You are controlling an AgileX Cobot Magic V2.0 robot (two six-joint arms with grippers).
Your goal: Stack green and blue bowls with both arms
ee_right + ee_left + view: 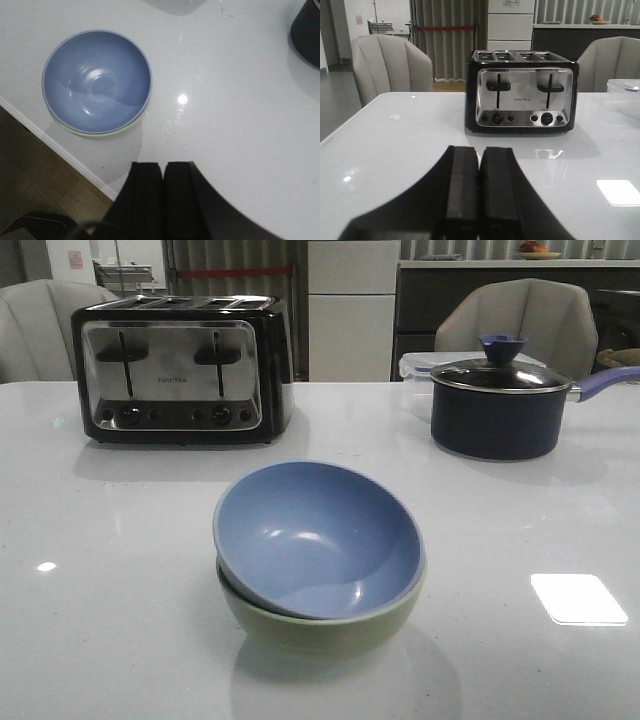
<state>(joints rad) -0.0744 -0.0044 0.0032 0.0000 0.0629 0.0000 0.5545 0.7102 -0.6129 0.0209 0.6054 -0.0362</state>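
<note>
The dusty blue bowl (318,536) sits tilted inside the pale green bowl (320,628) near the table's front middle. In the right wrist view the blue bowl (96,80) shows from above with a thin rim of the green bowl (131,125) under it. My right gripper (163,165) is shut and empty, high above the table, apart from the bowls. My left gripper (480,149) is shut and empty, high over the table, facing the toaster. Neither arm shows in the front view.
A black and chrome toaster (182,368) stands at the back left and shows in the left wrist view (521,90). A dark lidded pot (500,400) with a blue handle stands at the back right. The table's front edge (55,146) runs close to the bowls.
</note>
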